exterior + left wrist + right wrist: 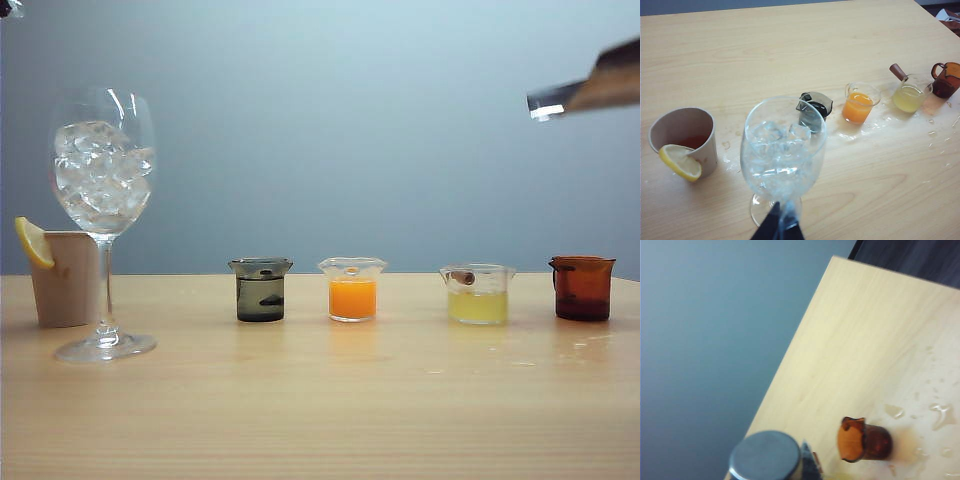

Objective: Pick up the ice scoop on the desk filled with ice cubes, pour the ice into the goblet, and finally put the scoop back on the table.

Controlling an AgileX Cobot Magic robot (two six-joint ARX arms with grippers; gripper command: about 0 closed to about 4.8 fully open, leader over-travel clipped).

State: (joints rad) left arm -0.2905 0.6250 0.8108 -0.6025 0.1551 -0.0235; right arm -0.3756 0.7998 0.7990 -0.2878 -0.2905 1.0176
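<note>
Right gripper (807, 460) grips the scoop (560, 98) high at the exterior view's upper right, ice already in the goblet (103, 200)

Your scoop hangs well above the desk (320, 400), over the brown beaker (582, 287), and its round silver end fills the lower edge of the right wrist view; I judge the jaws closed on its handle, though the fingers barely show. Left gripper (777, 227) hangs clear of the goblet's stem, lower centre of its view; it is closed and empty. Cubes (100, 170) heap the bowl, so setting down remains. Polished metal is stiff, light when empty and likely wet and slippery: keep hold far back on the handle, lay it flat on bare wood, clear of the fragile beakers and puddles
</note>
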